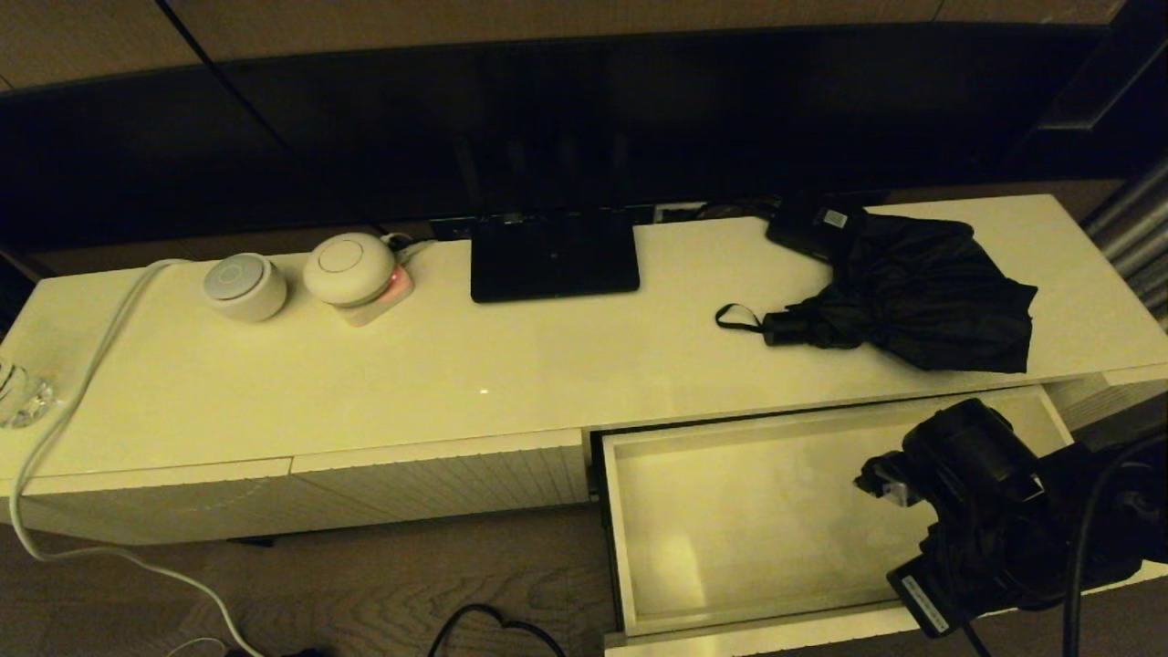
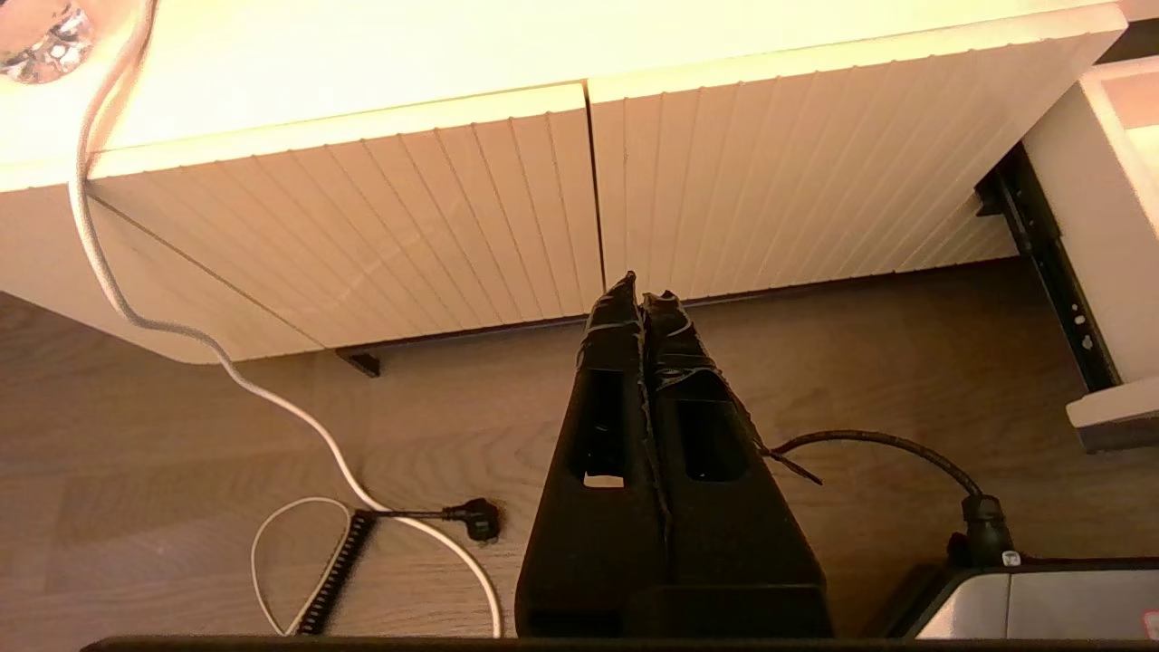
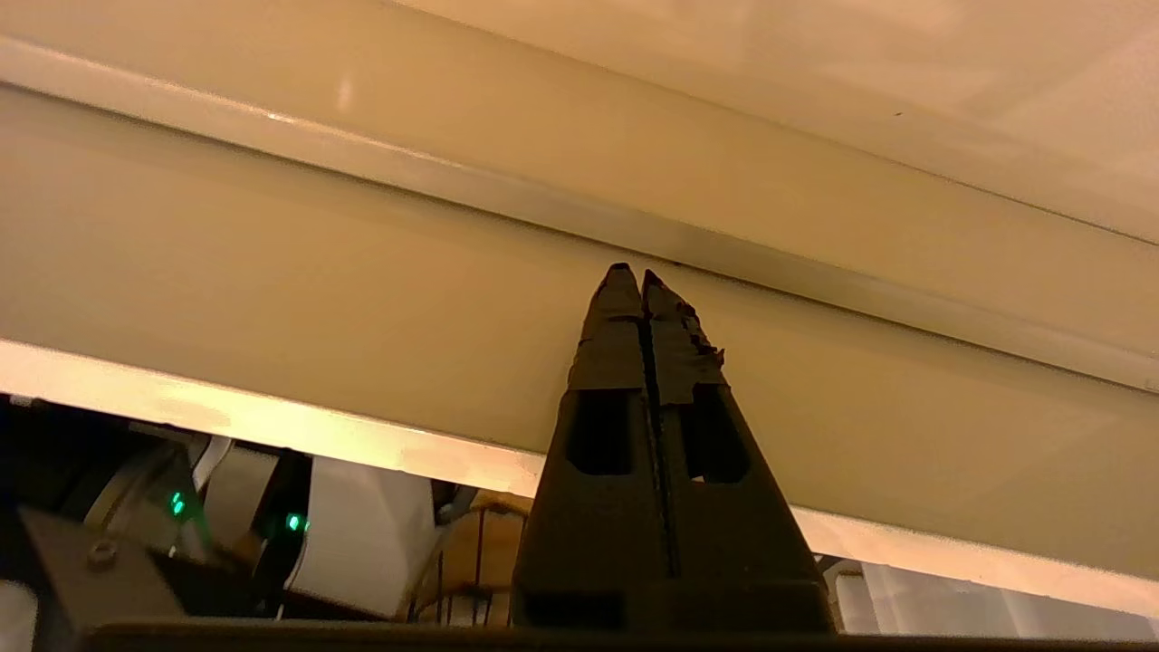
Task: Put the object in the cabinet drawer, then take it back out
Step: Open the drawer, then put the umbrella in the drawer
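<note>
The black folding umbrella (image 1: 912,297) lies on the cabinet top at the right, with its handle and wrist loop (image 1: 739,318) pointing left. Nothing grips it. Below it the cabinet drawer (image 1: 619,538) is pulled out, and its pale interior holds nothing. My right arm (image 1: 972,484) hangs over the drawer's right front part. Its right gripper (image 3: 643,273) is shut on nothing, with the tips close to a pale drawer wall (image 3: 362,272). My left gripper (image 2: 641,288) is shut and empty. It hangs low above the floor in front of the ribbed cabinet panels (image 2: 471,208), out of the head view.
A flat black stand (image 1: 554,260), a small black box with a white label (image 1: 812,226) and two round white devices (image 1: 245,286) (image 1: 349,267) sit on the cabinet top. A white cable (image 1: 91,365) runs down the left side past a glass (image 1: 18,392). Cables lie on the floor (image 2: 398,516).
</note>
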Controlling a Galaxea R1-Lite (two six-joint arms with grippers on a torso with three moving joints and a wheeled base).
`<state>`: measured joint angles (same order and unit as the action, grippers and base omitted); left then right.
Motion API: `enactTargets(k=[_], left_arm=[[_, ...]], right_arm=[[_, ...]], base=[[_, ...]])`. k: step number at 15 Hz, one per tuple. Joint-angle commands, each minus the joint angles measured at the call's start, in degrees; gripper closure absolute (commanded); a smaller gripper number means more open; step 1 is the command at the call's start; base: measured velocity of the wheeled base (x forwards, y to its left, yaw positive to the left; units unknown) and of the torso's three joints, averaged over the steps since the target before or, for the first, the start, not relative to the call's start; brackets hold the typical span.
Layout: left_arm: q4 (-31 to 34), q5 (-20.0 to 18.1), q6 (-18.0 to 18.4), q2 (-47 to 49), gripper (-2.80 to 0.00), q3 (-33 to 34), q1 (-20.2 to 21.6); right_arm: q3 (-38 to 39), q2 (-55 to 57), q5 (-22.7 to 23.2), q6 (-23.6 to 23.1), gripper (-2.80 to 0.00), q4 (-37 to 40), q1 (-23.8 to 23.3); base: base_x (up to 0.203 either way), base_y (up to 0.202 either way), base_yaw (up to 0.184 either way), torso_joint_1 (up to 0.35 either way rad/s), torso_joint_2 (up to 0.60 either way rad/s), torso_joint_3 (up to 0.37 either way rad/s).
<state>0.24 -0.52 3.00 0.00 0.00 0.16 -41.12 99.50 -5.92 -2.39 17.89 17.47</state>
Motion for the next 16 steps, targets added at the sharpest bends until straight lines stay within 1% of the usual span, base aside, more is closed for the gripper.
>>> enactTargets(k=[1, 3, 5, 8, 10, 12, 16], left_arm=[[0.02, 0.00, 0.08, 0.00, 0.00, 0.18, 0.02], [0.02, 0.00, -0.01, 0.00, 0.00, 0.18, 0.02], [0.02, 0.00, 0.08, 0.00, 0.00, 0.18, 0.02], [0.02, 0.00, 0.08, 0.00, 0.00, 0.18, 0.02], [0.02, 0.00, 0.06, 0.00, 0.00, 0.18, 0.02], [0.02, 0.00, -0.01, 0.00, 0.00, 0.18, 0.02], [0.02, 0.00, 0.06, 0.00, 0.00, 0.18, 0.02]], right_arm=[[2.24, 0.52, 0.20, -0.16, 0.00, 1.09, 0.11], [3.42, 0.31, 0.42, -0.21, 0.00, 1.18, 0.17], [4.53, -0.10, 1.04, -1.52, 0.00, 1.18, 0.55], [4.81, -0.58, 0.85, -0.85, 0.00, -0.78, 0.81], [4.85, -2.98, 0.64, -0.57, 0.00, -6.59, 0.01], [4.75, -5.75, 0.50, -0.65, 0.00, -11.90, -2.95], [4.83, -10.77, 0.55, -0.91, 0.00, -18.73, -4.01]], base=[[0.000, 0.000, 0.000, 0.000, 0.00, 0.000], [0.000, 0.000, 0.000, 0.000, 0.00, 0.000], [0.000, 0.000, 0.000, 0.000, 0.00, 0.000], [0.000, 0.000, 0.000, 0.000, 0.00, 0.000], [0.000, 0.000, 0.000, 0.000, 0.00, 0.000], [0.000, 0.000, 0.000, 0.000, 0.00, 0.000], [0.000, 0.000, 0.000, 0.000, 0.00, 0.000]])
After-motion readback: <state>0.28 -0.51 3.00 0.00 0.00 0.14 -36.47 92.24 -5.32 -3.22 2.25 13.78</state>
